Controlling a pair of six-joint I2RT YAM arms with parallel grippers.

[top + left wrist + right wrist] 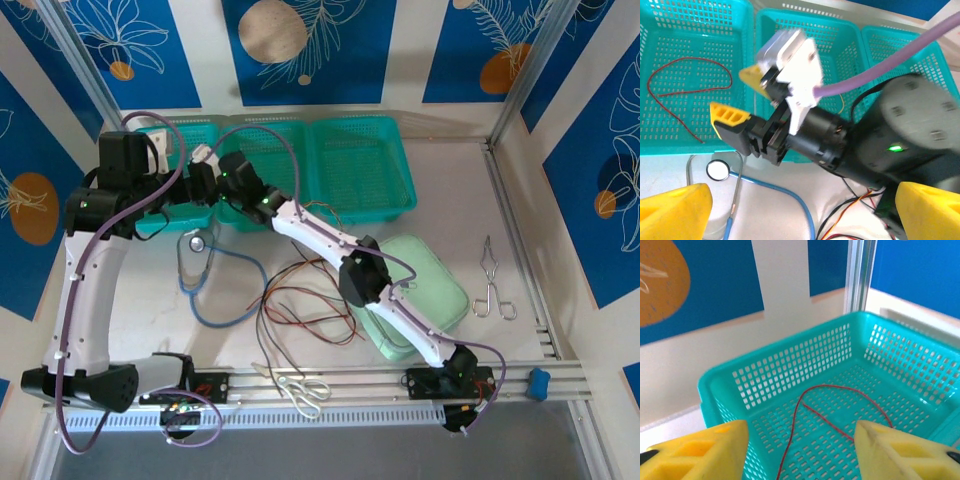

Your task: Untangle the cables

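A thin red cable (840, 390) lies loose on the floor of the left teal basket (790, 370), also seen as a loop of red cable (690, 75). My right gripper (800, 440) hangs open above it with nothing between its yellow fingers; from the left wrist the right gripper (730, 92) is over that basket's right edge. The other cables (310, 300), red, black and tan-yellow, lie tangled on the table's middle. My left gripper (800, 220) is open and empty, above the baskets, with some of the cable strands (860, 220) below it.
Three teal baskets (365, 165) line the back. A blue-tubed stethoscope (225, 300) with a metal disc (718, 170) lies left of the tangle. A mint-green box (420, 290) sits under the right arm, forceps (492, 285) at right, scissors (305, 390) near the front rail.
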